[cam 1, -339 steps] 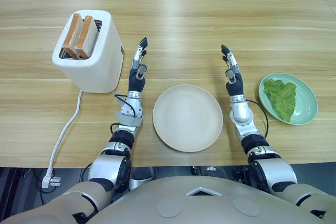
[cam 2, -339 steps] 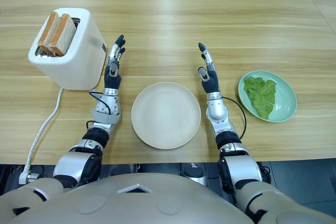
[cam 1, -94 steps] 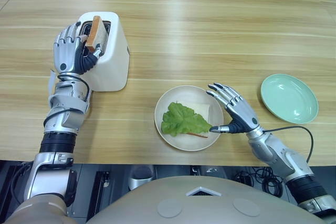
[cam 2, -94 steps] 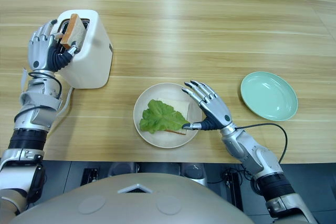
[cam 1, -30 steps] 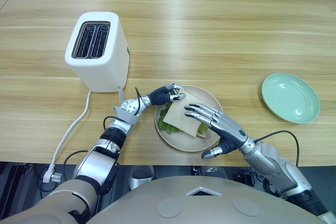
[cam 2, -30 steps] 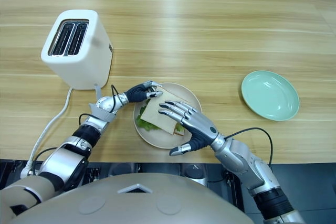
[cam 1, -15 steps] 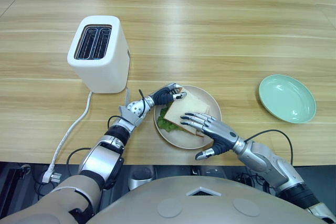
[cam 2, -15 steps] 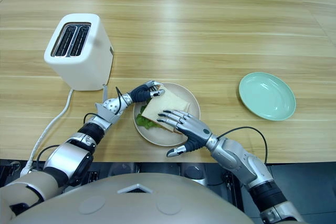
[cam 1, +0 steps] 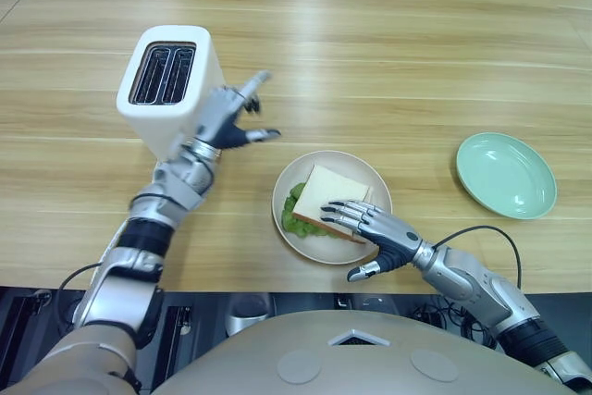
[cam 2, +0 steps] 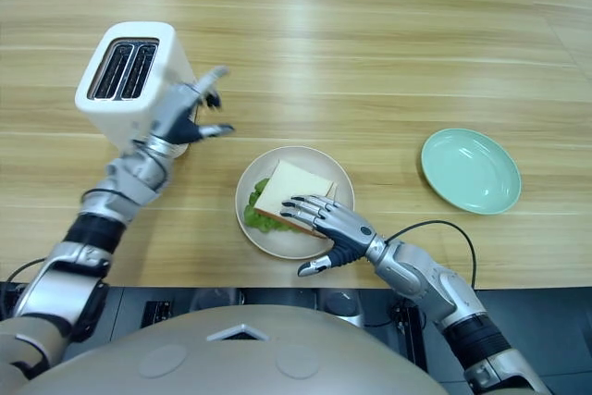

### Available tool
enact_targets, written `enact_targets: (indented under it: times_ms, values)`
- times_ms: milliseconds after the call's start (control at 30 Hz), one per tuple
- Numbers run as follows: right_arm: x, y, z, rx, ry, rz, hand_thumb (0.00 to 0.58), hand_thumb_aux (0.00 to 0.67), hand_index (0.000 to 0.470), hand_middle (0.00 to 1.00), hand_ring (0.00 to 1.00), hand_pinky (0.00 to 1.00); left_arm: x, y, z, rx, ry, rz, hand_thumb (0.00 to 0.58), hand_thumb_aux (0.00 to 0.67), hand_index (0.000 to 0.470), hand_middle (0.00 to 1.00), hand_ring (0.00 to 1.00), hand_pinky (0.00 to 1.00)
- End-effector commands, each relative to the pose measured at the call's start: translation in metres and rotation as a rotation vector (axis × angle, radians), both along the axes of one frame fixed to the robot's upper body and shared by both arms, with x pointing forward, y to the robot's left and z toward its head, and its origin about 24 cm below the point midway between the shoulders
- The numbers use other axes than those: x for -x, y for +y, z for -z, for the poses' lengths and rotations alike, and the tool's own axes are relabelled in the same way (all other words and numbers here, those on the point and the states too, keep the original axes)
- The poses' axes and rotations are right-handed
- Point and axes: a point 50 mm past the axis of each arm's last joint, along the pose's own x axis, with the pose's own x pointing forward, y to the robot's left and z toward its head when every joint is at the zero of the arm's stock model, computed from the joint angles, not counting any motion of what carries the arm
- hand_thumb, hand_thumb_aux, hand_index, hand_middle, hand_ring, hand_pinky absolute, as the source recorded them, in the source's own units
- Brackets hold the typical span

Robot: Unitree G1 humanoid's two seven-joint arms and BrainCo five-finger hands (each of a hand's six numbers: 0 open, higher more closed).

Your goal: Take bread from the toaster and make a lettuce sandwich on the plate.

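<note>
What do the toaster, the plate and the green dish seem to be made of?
Toaster: likely matte white plastic, no glare. Plate: beige ceramic or melamine, dull even surface. Green dish: perhaps glazed ceramic, faint sheen.

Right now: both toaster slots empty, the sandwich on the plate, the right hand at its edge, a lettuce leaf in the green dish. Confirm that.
One thing is wrong: the green dish holds nothing. The lettuce lies on the plate under the top bread slice, as the left eye view shows. The toaster slots are empty; the right hand is at the sandwich's edge.
</note>
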Motion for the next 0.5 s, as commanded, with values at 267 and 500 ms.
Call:
enact_targets:
  times_ms: [267, 500]
  values:
    - [-0.018, -0.021, -0.055, -0.395, -0.225, 0.233, 0.521, 0.457, 0.314, 0.63, 0.63, 0.63, 0.086, -0.031, 0.023, 0.202, 0.409, 0.591, 0.58, 0.67, 0.46, 0.69, 0.69, 0.69]
    - [0.011, -0.075, -0.04, -0.236, 0.039, 0.252, 0.58, 0.67, 0.46, 1.0, 1.0, 1.0, 0.136, -0.003, 0.066, 0.135, 0.791, 0.592, 0.58, 0.67, 0.46, 1.0, 1.0, 1.0]
